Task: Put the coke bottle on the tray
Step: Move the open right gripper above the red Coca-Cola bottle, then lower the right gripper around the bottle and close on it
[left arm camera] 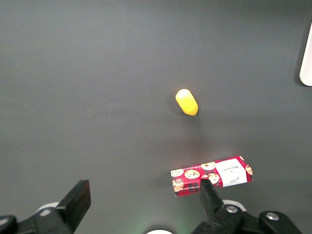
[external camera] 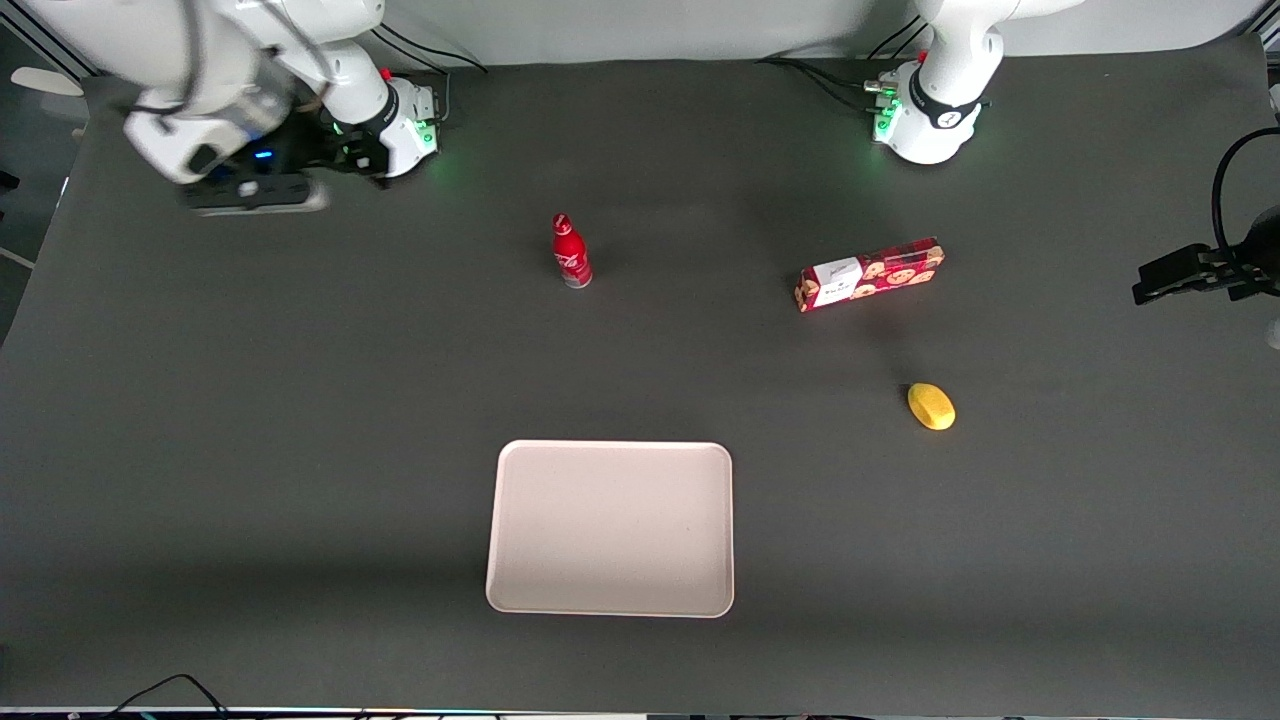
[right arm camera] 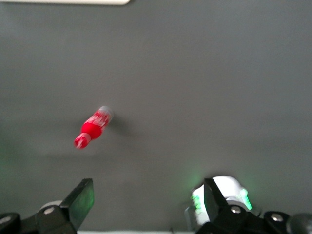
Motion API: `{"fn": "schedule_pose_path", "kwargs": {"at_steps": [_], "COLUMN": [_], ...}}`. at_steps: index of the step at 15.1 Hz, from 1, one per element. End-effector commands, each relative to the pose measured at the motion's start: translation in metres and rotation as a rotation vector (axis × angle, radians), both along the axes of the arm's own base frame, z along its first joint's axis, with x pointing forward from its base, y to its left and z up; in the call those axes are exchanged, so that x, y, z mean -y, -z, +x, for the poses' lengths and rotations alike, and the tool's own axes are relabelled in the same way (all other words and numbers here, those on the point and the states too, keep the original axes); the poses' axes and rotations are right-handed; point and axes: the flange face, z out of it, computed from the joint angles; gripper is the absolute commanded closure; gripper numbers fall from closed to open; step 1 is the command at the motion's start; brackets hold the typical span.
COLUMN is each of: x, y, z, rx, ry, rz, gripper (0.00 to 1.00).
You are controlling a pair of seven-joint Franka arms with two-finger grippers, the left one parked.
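Bottle point(external camera: 571, 252) upright on the dark surface point(external camera: 300, 420), farther from the front camera than the tray point(external camera: 610, 527) and well apart from it; seen also from the right wrist point(right arm camera: 93, 127), with a sliver of tray rim point(right arm camera: 73, 2). Pincer point(right arm camera: 146, 200) spread and empty, raised near the working arm's base point(external camera: 405, 125), well apart from the bottle. Toward the parked arm's end: cookie box point(external camera: 868, 274) and, nearer the camera, a yellow object point(external camera: 931, 406).
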Motion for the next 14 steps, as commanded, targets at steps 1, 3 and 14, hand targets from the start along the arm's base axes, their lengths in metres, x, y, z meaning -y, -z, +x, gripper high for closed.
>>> {"fn": "schedule_pose_path", "kwargs": {"at_steps": [1, 3, 14], "x": [-0.061, -0.097, -0.178], "y": [0.058, 0.108, 0.226], "z": [-0.048, -0.083, -0.15], "rx": [-0.027, -0.004, 0.11], "ry": [0.03, 0.054, 0.125], "rz": [-0.031, -0.038, -0.032], "gripper": [0.0, 0.0, 0.0]}}
